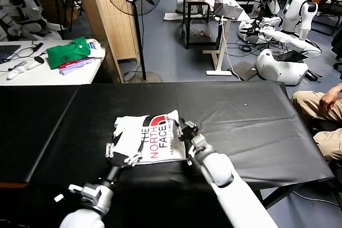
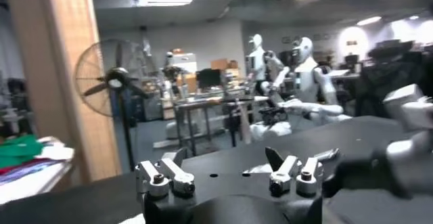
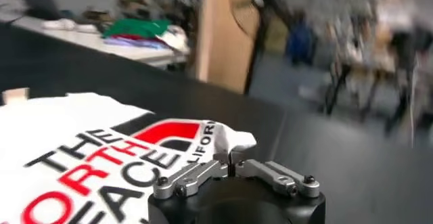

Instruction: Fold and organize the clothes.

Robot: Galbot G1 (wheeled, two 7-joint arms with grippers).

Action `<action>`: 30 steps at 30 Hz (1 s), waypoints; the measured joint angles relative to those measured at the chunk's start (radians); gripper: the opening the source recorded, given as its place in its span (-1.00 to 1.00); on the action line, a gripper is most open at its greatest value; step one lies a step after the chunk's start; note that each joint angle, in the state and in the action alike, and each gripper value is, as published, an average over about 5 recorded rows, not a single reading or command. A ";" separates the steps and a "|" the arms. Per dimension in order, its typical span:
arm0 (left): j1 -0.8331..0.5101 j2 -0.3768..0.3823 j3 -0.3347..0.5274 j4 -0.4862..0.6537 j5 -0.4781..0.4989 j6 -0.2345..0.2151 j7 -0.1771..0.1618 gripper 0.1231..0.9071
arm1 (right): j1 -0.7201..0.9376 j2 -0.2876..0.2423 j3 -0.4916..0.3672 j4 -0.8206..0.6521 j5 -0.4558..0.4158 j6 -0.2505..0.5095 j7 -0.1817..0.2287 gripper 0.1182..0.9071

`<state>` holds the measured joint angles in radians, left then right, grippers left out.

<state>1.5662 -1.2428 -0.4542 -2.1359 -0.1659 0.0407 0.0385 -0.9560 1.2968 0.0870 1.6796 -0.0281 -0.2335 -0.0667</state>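
Already folded into a compact rectangle, the T-shirt lies mid-table, logo up, its right edge pinched by the right gripper, seemingly for tidying, while the left gripper hovers spread at its near-left corner.

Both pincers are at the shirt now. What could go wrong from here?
1. The right pincer is shut at the right edge of the folded T-shirt; it may have pinched only the top layer, so lifting could undo the fold.
2. The left pincer sits open at the left edge; pulling from one side alone could drag the shirt across the black table.
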 joint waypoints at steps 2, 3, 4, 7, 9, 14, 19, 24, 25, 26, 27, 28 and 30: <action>-0.001 0.006 -0.012 0.007 -0.028 -0.002 0.000 0.72 | -0.028 -0.027 0.012 0.035 -0.015 0.024 0.010 -0.10; -0.002 0.010 -0.015 0.009 -0.036 -0.003 0.000 0.72 | -0.045 -0.039 0.019 0.054 -0.020 0.031 0.016 0.03; -0.003 0.013 -0.018 0.011 -0.041 -0.004 -0.002 0.72 | -0.064 -0.051 0.028 0.074 -0.022 0.037 0.023 0.16; -0.004 0.023 -0.024 0.010 -0.058 0.003 -0.013 0.72 | -0.131 -0.076 0.059 0.139 -0.012 0.043 0.046 0.53; 0.000 0.033 -0.027 0.006 -0.078 0.016 -0.034 0.72 | -0.183 -0.082 0.083 0.186 0.006 0.042 0.068 0.67; 0.032 0.069 -0.050 -0.017 -0.130 0.047 -0.087 0.72 | -0.344 -0.072 0.155 0.315 0.060 0.045 0.142 0.72; 0.104 0.096 -0.090 -0.045 -0.173 0.058 -0.113 0.72 | -0.540 -0.045 0.218 0.435 0.073 0.073 0.228 0.72; 0.203 0.102 -0.129 -0.067 -0.191 0.068 -0.126 0.72 | -0.697 -0.028 0.249 0.529 0.067 0.082 0.299 0.72; 0.222 0.105 -0.136 -0.071 -0.195 0.068 -0.128 0.72 | -0.722 -0.027 0.252 0.544 0.066 0.082 0.313 0.72; 0.241 0.107 -0.143 -0.076 -0.199 0.068 -0.130 0.72 | -0.745 -0.027 0.256 0.559 0.066 0.082 0.326 0.72; 0.258 0.110 -0.151 -0.081 -0.204 0.069 -0.131 0.72 | -0.767 -0.027 0.258 0.571 0.065 0.083 0.337 0.72; 0.274 0.113 -0.159 -0.085 -0.208 0.070 -0.133 0.72 | -0.786 -0.027 0.261 0.582 0.065 0.084 0.346 0.72; 0.304 0.118 -0.175 -0.094 -0.221 0.077 -0.140 0.72 | -0.821 -0.027 0.265 0.599 0.065 0.086 0.360 0.72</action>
<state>1.8699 -1.1252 -0.6291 -2.2303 -0.3874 0.1180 -0.1011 -1.7771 1.2696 0.3524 2.2785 0.0364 -0.1474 0.2930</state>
